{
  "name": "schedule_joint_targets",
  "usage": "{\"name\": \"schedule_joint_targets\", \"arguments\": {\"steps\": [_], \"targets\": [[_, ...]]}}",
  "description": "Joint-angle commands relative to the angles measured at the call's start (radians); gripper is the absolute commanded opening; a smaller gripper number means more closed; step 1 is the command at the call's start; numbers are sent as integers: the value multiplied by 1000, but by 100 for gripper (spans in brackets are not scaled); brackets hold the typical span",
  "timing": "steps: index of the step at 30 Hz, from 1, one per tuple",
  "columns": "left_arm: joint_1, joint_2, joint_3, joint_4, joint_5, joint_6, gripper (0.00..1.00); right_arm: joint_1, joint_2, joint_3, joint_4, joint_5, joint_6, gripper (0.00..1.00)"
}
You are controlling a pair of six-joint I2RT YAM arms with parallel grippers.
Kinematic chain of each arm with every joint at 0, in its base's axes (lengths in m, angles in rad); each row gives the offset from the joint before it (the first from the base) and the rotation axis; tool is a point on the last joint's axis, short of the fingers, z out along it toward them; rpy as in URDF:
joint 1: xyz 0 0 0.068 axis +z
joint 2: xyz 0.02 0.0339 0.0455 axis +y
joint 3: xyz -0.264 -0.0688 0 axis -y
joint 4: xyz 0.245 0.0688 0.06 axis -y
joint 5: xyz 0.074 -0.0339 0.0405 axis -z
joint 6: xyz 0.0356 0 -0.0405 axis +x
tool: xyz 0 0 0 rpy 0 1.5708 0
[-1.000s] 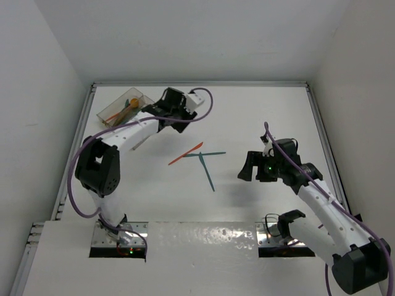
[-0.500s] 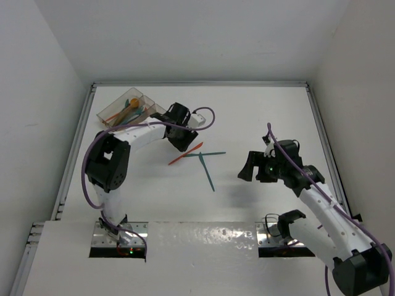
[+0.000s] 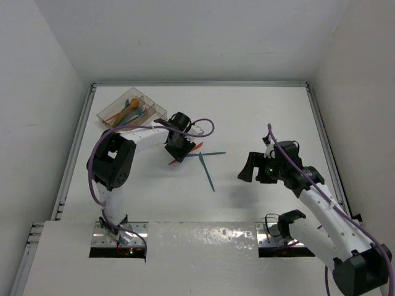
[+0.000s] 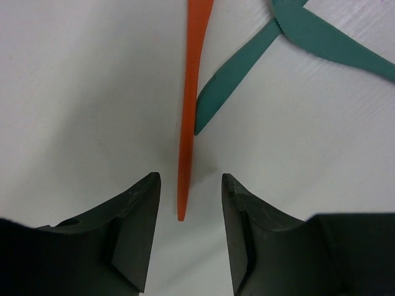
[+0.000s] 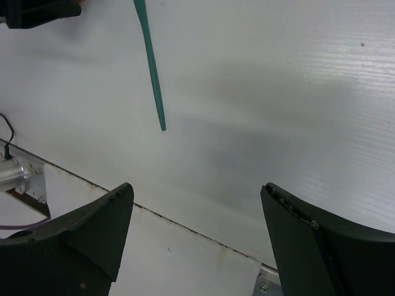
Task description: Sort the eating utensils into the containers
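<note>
Left fingers [image 4: 137, 216] straddle the orange utensil [image 4: 188, 111] at its tip, seemingly without contact; right fingers [image 5: 92, 228] gape empty above the tabletop [image 5: 278, 92].

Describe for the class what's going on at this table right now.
Cutlery sorting is under way: the divided tray already holds some utensils. The left gripper sits low, jaws open either side of an orange utensil at its end. Two teal knives lie crossed beside it. The right gripper hovers open and empty.
</note>
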Motion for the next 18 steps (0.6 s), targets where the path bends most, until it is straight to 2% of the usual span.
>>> {"name": "schedule_joint_targets", "arguments": {"steps": [1, 6, 9, 10, 12, 18], "targets": [[-6, 32, 0, 26, -28, -17, 41, 5, -13, -9, 39, -12, 13, 83], [-6, 66, 20, 52, -46, -23, 37, 3, -16, -9, 32, -13, 4, 83], [-6, 81, 22, 52, -45, -29, 23, 5, -16, -4, 27, -13, -1, 83], [-6, 86, 19, 47, -45, -29, 11, 3, -16, -1, 22, -13, -3, 83], [-6, 77, -1, 49, -62, -32, 0, 5, -18, 1, 18, -12, -9, 83], [-6, -24, -10, 59, -167, -25, 0, 3, -13, 7, 16, -15, -22, 84]]}}
